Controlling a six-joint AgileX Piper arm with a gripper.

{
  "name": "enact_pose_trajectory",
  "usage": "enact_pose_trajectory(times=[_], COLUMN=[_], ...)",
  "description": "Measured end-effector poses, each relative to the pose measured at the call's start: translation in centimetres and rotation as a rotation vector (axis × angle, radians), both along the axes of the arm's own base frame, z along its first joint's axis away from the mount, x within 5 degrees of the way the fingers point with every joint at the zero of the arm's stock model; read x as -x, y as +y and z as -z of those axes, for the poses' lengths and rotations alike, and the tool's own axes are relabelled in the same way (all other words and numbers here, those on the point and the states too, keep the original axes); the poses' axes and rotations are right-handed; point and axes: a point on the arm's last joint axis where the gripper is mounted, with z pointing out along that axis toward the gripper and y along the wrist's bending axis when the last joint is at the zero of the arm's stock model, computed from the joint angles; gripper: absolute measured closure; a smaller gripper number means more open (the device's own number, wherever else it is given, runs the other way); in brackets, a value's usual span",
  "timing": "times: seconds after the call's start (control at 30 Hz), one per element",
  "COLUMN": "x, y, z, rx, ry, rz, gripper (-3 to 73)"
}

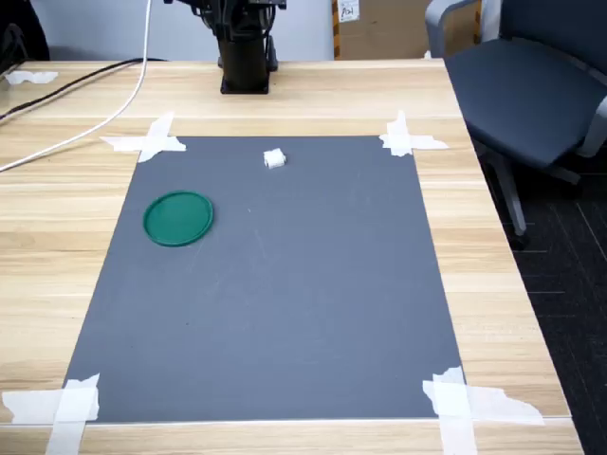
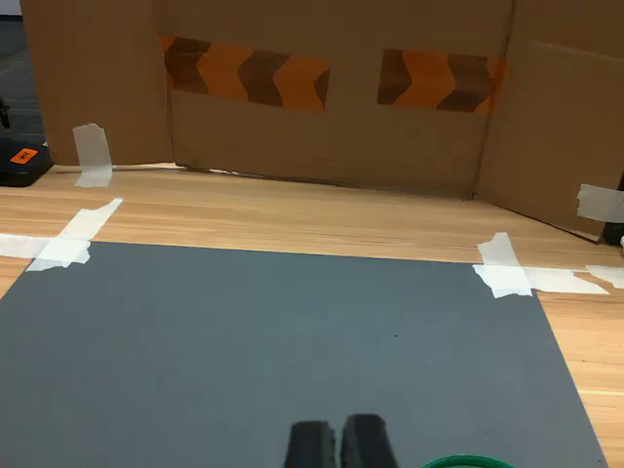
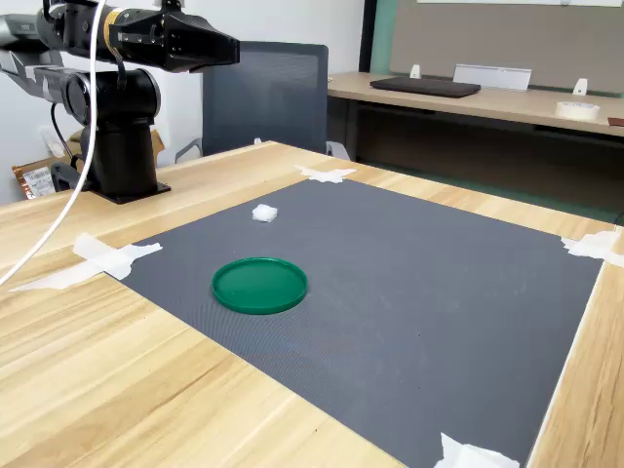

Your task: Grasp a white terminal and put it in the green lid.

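A tiny white terminal [image 1: 274, 158] [image 3: 264, 212] lies on the grey mat [image 1: 285, 303] near its far edge in the first exterior view. The green lid [image 1: 178, 218] [image 3: 259, 285] lies flat and empty on the mat, toward the first exterior view's left; only its rim [image 2: 468, 461] shows in the wrist view. My gripper [image 3: 226, 47] [image 2: 339, 444] hangs high near the arm's base, well above and away from both. Its black fingertips [image 2: 312, 446] stand together with nothing between them. The terminal does not show in the wrist view.
The arm's black base [image 1: 245, 66] stands on the wooden table behind the mat. White tape [image 1: 152, 140] holds the mat's corners. A white cable [image 1: 85, 128] trails across the table. An office chair [image 1: 531, 85] stands beside the table. A cardboard wall [image 2: 331, 88] faces the wrist camera.
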Motion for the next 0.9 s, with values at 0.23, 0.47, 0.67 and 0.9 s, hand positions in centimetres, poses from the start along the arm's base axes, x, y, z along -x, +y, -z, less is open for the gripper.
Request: enact_pose_trajectory(times=[0.23,0.47,0.67,0.9], x=[0.00,0.00,0.00,-0.75], y=[0.00,0.00,0.00,-0.01], z=[0.00,0.00,0.00,0.39], rx=[0.000,0.000,0.000,0.024], ry=[0.000,0.000,0.000,0.081], rz=[0.000,0.000,0.000,0.000], gripper=[72.3,72.3,72.3,72.3])
